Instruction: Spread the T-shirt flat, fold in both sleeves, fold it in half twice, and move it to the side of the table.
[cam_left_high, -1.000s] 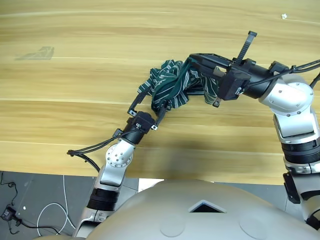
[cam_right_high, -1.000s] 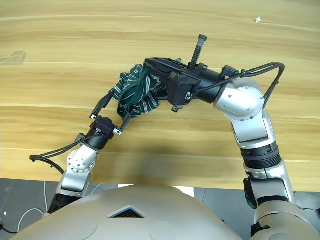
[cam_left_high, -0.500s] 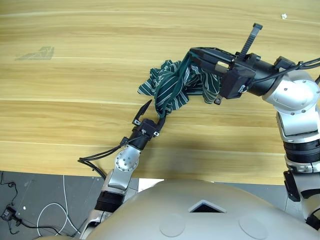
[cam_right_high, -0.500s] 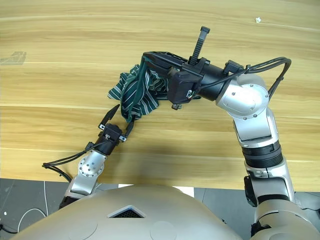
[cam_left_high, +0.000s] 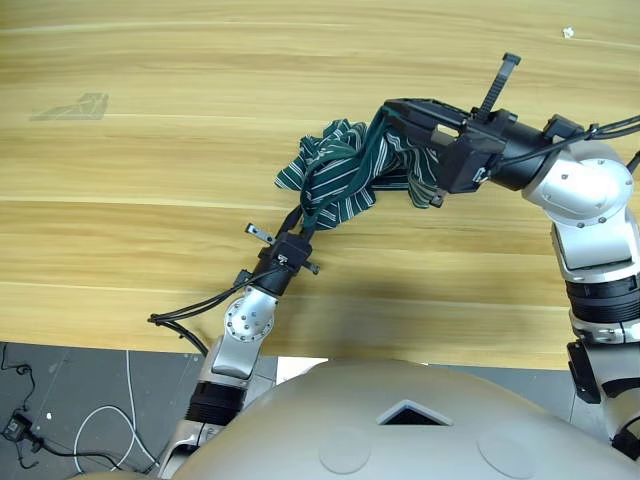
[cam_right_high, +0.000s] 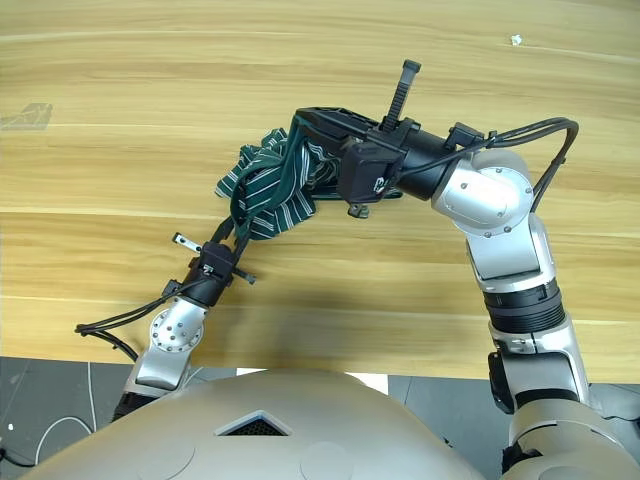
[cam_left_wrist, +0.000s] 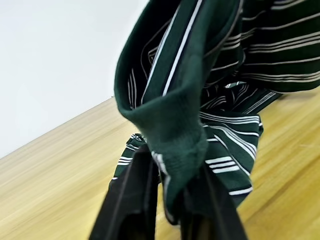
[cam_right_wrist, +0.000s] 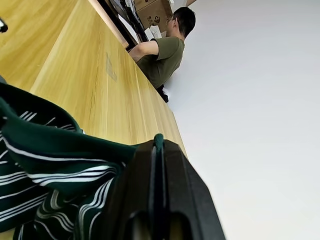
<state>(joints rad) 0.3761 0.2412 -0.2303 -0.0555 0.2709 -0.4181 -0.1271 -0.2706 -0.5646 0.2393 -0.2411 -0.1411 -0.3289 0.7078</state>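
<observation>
Since half a second ago the left gripper (cam_left_high: 295, 222) has gone down to the near edge of the T-shirt (cam_left_high: 345, 175) and has turned at the wrist. Its fingers (cam_left_wrist: 131, 200) stood apart under the cloth then; now they are clenched on a thick dark green fold of the shirt, which goes down between them in the left wrist view. The right arm has almost not moved.

The right gripper (cam_left_high: 392, 108) is above the far right part of the shirt and pinches a green edge of it. In the right wrist view its two fingers (cam_right_wrist: 142, 192) press together, with a thin line of cloth coming out at the tips.

The T-shirt is dark green with thin white stripes. It is not spread: it is a crumpled bundle near the middle of the wooden table (cam_left_high: 150, 180), stretched between the two grippers, the right end higher than the left. Whether its lower folds touch the wood I cannot tell for sure.

A small white scrap (cam_left_high: 567, 32) lies at the far right of the table, well apart from the shirt
</observation>
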